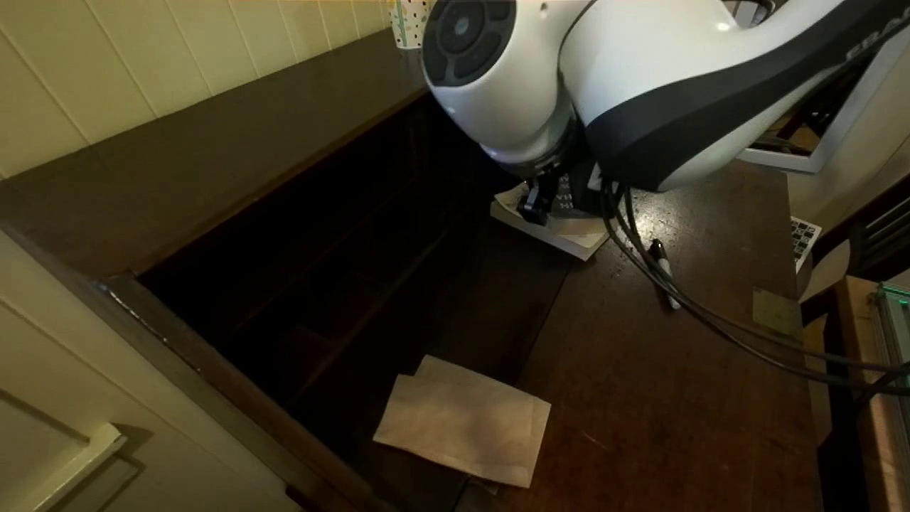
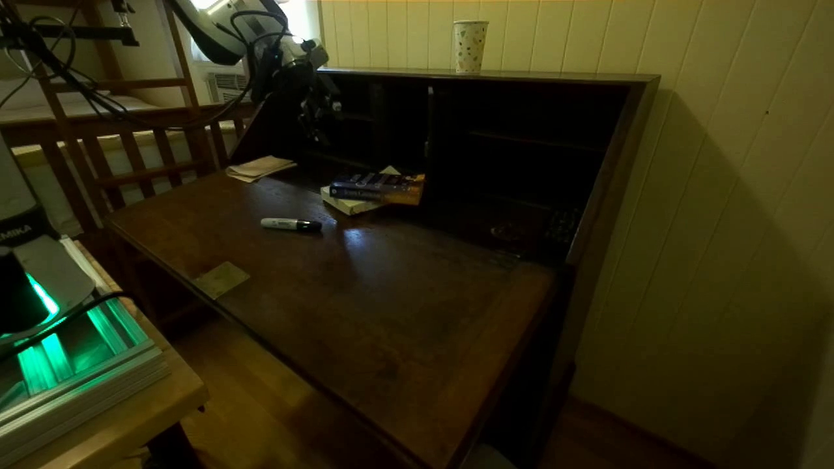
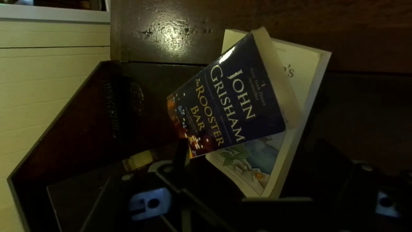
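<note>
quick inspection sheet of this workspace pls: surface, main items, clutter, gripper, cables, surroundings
Surface: dark wooden desk, glare on its top.
Main items: The Rooster Bar paperback lies askew on a second book; neither is held.
Clutter: marker and beige papers lie on the desk, apart from the books.
Gripper: open, holding nothing, raised above desk level.
Cables: black, hanging from the arm; they cross in front of the marker in an exterior view.
Surroundings: patterned cup stands on the upper ledge; pale panelled wall behind.
</note>
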{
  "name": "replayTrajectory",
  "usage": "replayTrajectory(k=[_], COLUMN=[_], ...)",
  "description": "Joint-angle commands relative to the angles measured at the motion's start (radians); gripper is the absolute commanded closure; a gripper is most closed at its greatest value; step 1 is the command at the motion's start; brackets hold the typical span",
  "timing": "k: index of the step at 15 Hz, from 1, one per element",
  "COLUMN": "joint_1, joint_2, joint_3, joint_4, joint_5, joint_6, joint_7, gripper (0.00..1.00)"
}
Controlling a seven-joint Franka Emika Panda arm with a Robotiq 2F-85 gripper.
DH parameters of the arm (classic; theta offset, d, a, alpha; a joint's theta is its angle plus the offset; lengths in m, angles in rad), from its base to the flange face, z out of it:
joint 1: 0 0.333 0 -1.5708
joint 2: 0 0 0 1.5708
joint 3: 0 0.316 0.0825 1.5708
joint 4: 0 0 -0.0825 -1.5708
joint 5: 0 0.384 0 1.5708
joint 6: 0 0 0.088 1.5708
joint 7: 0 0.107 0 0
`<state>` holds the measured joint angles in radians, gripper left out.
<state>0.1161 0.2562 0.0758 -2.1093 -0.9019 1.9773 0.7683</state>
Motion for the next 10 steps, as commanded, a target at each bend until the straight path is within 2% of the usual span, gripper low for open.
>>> replayTrajectory(k=[1, 2, 3, 4, 5, 6, 10], joint_1=[-0.059, -0.075, -0.086, -0.101, -0.116, -0.126, -0.165], joint_2=[-0.104, -0.126, -0.146, -0.162, -0.179, -0.189, -0.213], joint_3=[-0.036, -0.048, -0.063, -0.078, -0.091, -0.105, -0.159], joint_4=[-0.138, -0.164, -0.188, -0.214, -0.240, -0.259, -0.325], joint_5=[0.025, 0.028, 0.021, 0.020, 0.017, 0.013, -0.012], joint_6=[0.179, 0.228, 0.270, 0.324, 0.384, 0.420, 0.534], joint_7=[-0.010, -0.006, 0.006, 0.021, 0.024, 0.031, 0.099], gripper=[0.19, 0.16, 0.23, 0.41, 0.43, 0.49, 0.78])
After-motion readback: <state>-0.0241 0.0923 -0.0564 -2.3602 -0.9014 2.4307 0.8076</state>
